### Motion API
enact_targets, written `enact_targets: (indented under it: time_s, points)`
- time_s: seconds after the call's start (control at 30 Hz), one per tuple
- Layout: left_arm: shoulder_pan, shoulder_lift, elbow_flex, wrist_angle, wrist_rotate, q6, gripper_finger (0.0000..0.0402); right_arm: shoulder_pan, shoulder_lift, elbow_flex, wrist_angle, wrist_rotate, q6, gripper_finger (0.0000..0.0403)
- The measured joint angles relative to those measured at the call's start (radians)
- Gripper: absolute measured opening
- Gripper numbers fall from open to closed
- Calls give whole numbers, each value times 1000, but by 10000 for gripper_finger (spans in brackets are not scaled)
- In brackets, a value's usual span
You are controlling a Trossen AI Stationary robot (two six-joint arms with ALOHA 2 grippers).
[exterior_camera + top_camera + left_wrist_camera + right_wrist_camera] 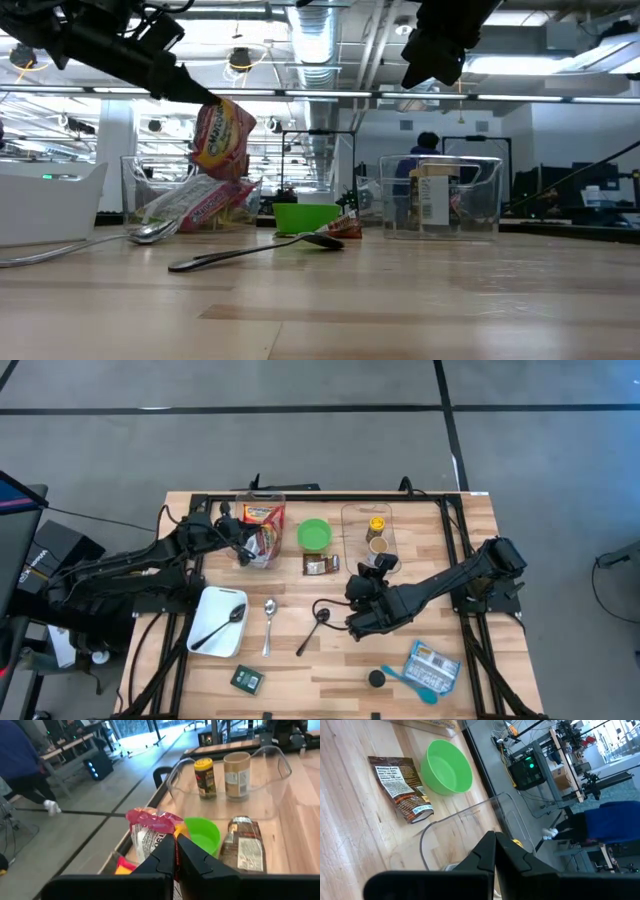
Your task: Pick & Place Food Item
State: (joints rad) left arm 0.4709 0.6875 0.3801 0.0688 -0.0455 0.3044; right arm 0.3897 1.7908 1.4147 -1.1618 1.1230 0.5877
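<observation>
Snack packet (222, 137) in left tool (175, 851)

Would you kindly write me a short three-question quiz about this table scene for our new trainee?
1. True or false: the left gripper is shut on the red snack packet, lifted off the table.
2. What lies in the white tray? A) black spoon B) green bowl C) brown packet
3. Fill in: the clear bin near the right gripper holds a yellow-lidded jar and a ____ jar.

Key: 1 true; 2 A; 3 tan.
</observation>
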Motion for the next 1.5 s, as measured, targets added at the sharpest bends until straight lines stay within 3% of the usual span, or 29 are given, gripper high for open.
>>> enact_targets:
  time_s: [0.17, 0.33, 0.53, 0.9, 1.1, 1.5]
  points:
    - [0, -35, 0, -47, 5, -2, 1, 0, 0, 0, 7, 0, 0, 0]
    - [0, -69, 0, -46, 90, 1, 1, 0, 0, 0, 11, 0, -1, 0]
    - [0, -74, 0, -80, 94, 6, 1, 0, 0, 0, 11, 0, -2, 0]
    - [58, -73, 0, -161, 36, 43, 1, 0, 0, 0, 15, 0, -3, 0]
    - [86, -72, 0, -222, -96, 46, 1, 0, 0, 0, 15, -1, -3, 0]
    - [121, -56, 0, -250, -104, 123, 1, 0, 0, 0, 15, -1, -3, 0]
